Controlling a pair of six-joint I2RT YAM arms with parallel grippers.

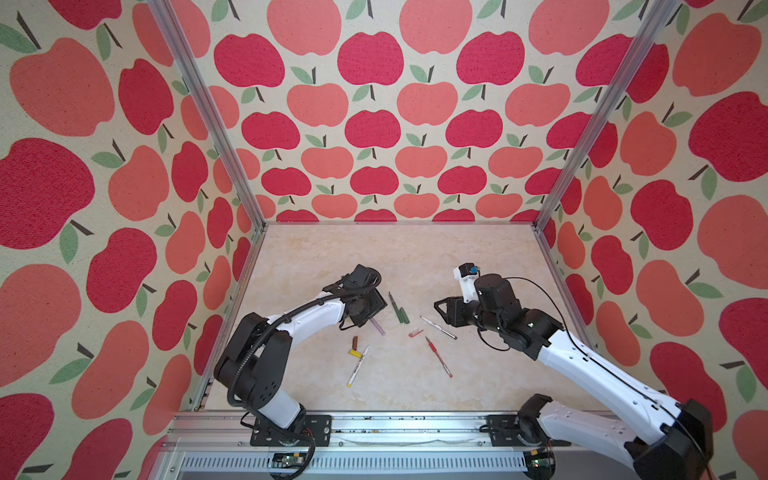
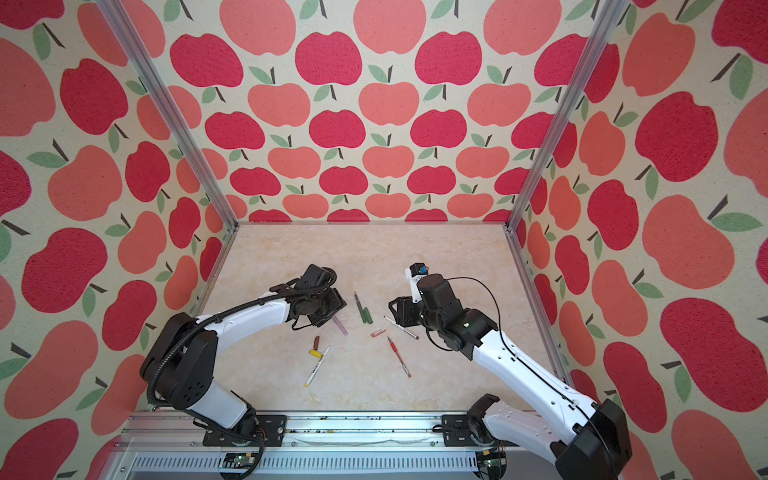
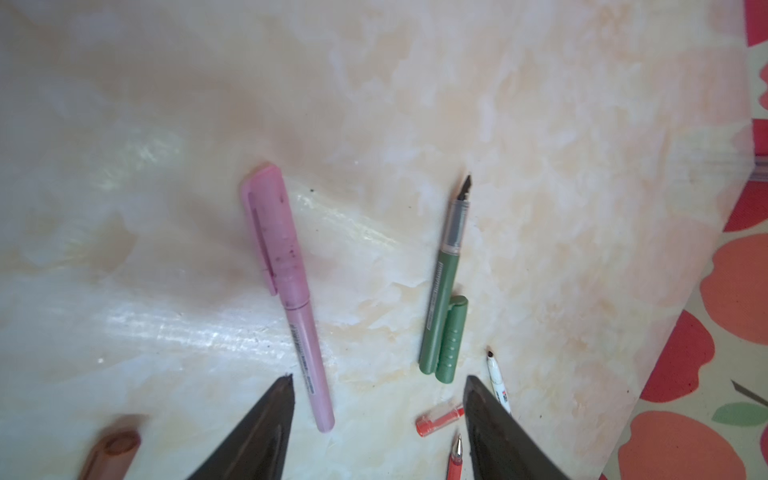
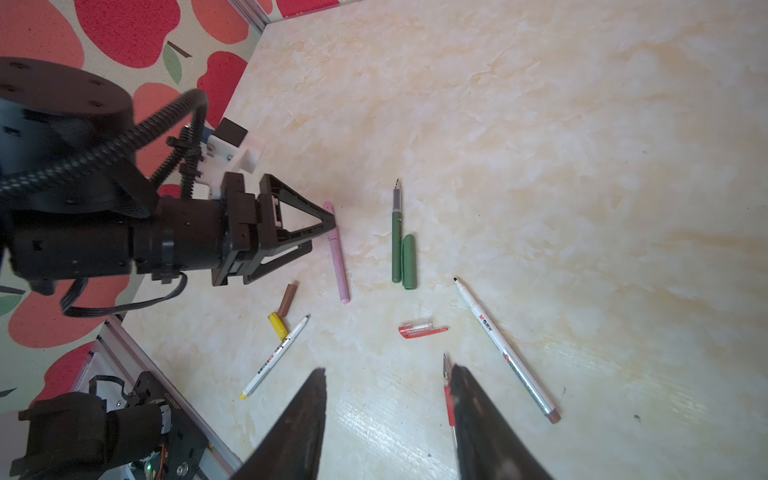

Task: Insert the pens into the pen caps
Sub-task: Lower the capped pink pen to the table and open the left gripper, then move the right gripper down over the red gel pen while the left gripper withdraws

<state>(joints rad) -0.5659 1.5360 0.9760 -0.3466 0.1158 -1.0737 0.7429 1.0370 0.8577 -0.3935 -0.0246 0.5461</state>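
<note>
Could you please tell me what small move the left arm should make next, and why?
Probably shift the left gripper over to the green cap: the lilac pen lies capped on the table, the fingers stand open and empty, and the green pen beside that cap is uncapped.

I see the capped pen (image 1: 379, 327) on the desk (image 1: 316, 257), partly under the left end effector (image 3: 378, 378). The fountain pen (image 1: 393, 304) lies right of it, its cap (image 1: 404, 316) touching alongside. Nearer me, left: rear cap (image 1: 355, 342), front cap (image 1: 354, 353), left marker (image 1: 358, 365) just beside. Right: middle cap (image 1: 415, 333), right marker (image 1: 438, 327) beyond it, ballpoint (image 1: 439, 357) before it.
</note>
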